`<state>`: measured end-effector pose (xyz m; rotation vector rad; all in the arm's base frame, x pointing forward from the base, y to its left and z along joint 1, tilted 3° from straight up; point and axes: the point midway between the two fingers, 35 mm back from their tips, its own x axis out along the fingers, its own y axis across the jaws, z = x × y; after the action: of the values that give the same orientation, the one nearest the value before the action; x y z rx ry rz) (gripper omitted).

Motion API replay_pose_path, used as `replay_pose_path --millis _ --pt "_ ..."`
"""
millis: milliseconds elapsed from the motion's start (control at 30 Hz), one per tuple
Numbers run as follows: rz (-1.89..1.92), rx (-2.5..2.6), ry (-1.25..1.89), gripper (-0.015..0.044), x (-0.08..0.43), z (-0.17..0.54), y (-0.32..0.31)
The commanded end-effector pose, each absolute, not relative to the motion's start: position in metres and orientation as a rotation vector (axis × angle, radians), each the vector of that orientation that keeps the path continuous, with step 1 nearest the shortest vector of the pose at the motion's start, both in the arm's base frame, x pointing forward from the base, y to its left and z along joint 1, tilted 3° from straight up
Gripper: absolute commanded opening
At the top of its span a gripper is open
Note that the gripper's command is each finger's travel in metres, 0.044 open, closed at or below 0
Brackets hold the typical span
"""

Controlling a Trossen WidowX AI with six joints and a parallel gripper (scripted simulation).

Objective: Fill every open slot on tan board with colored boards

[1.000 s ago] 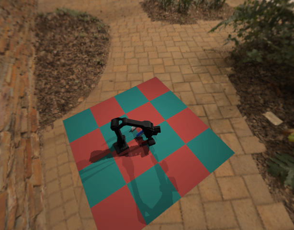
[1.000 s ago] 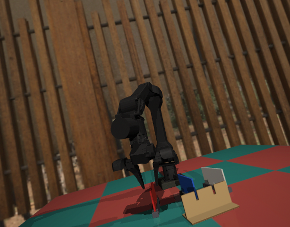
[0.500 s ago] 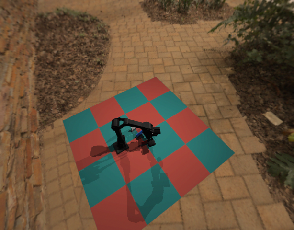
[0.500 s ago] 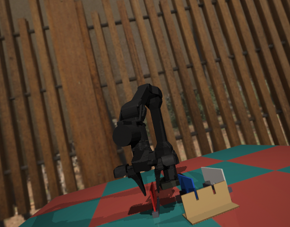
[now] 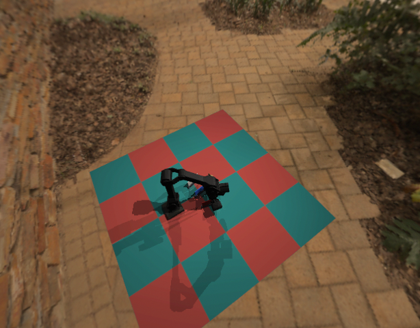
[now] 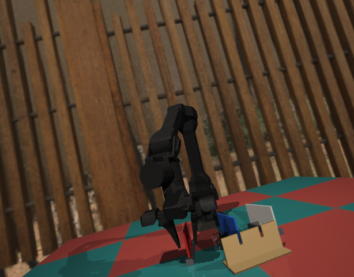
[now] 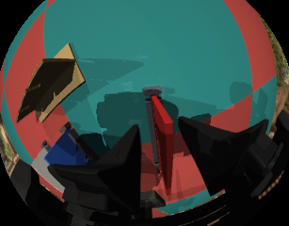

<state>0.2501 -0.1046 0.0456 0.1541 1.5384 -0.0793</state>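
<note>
Item, one gripper (image 5: 209, 205) (image 6: 187, 244) (image 7: 158, 124): fingers apart, one on either side of the red board (image 6: 187, 238) (image 7: 168, 151), nothing clamped. Item, the red board: upright in its holder (image 6: 189, 261) (image 7: 152, 88), apart from the tan board (image 6: 251, 244) (image 7: 69, 101). Item, blue board (image 6: 228, 224) (image 7: 66, 148) and white board (image 6: 260, 213) (image 7: 40, 162): both out of the tan board, whose two visible slots (image 6: 260, 231) stand open. Handling, in my judgement: I should centre the fingers on the red board before closing, so neither drags it sideways; grip squarely, high enough to spare the notch; lift straight until free of the holder. Then turn it crosswise, notch down, and line it up before any downward push.
</note>
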Motion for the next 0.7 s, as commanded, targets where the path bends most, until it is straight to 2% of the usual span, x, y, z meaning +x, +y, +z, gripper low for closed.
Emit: replay_pose_path --millis 0,67,267,400,667 --pt "-0.083 0.160 1.553 0.0182 0.2480 0.0373 -0.1039" --pt "-0.083 0.160 1.553 0.0182 0.2480 0.0365 -0.1038" --pt "-0.083 0.160 1.553 0.0025 0.2480 0.0365 -0.1038" --pt "-0.083 0.160 1.553 0.0000 0.2480 0.0365 -0.1038" --pt "-0.083 0.160 1.553 0.0000 0.2480 0.0377 -0.1039"
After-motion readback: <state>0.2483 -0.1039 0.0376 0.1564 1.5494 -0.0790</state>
